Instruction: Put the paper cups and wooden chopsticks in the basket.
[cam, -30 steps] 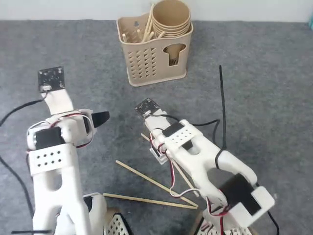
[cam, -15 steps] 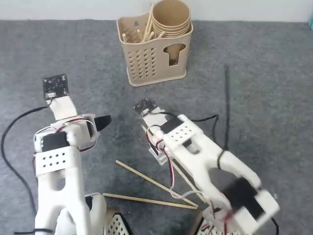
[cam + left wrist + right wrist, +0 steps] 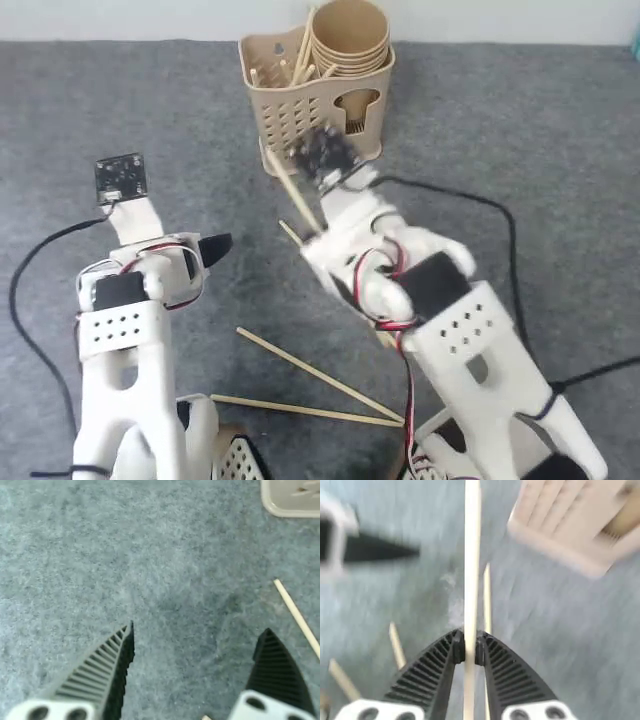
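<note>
Nearest the front edge of the grey carpet (image 3: 560, 150), two loose chopsticks (image 3: 320, 373) lie between the bases of the two arms, their right ends meeting in a narrow V. A little farther in, on the left side, the left gripper (image 3: 199, 627) hangs above bare carpet with its jaws wide apart and nothing between them. Its wrist view shows the end of a stray chopstick (image 3: 297, 617) lying on the carpet off to one side, with a corner of the basket (image 3: 320, 120) beyond. Toward the middle of the carpet, the right gripper (image 3: 469, 647) has its jaws pressed together on a single held chopstick (image 3: 292, 192). It grips the stick partway along its length, so the stick runs on past the fingertips at a slant, its far end just beside the basket's front left corner. The basket stands upright at the far edge, about midway along it. A stack of paper cups (image 3: 350, 38) sits in its right compartment and several standing chopsticks (image 3: 300, 60) fill the left one.
</note>
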Controlling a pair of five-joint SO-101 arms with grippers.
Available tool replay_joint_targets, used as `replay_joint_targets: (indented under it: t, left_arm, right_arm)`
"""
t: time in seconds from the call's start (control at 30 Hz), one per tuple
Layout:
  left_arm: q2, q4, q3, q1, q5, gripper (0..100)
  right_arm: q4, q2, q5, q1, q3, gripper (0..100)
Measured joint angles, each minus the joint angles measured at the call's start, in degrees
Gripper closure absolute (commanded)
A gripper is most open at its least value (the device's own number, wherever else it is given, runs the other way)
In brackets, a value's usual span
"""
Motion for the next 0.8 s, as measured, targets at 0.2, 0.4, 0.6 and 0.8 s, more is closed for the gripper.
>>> replay_joint_targets:
  t: [0.2, 0.4, 0.6, 0.8]
  left_arm:
    - [0.0, -5.7, 3.6, 0.3, 0.0, 64]
    - [0.0, -8.4, 4.1, 0.3, 0.0, 64]
    - [0.0, -8.4, 4.1, 0.3, 0.0, 64]
    - [0.0, -9.4, 5.8, 2.0, 0.0, 64]
  right_arm:
    - [-17.1, 0.0, 2.8, 2.6, -2.1, 99.1]
    - [-32.9, 1.8, 3.7, 5.1, -2.6, 99.1]
    - [-51.0, 9.6, 3.7, 7.8, -7.5, 99.1]
    - [-65.3, 22.6, 3.7, 8.8, -18.0, 99.1]
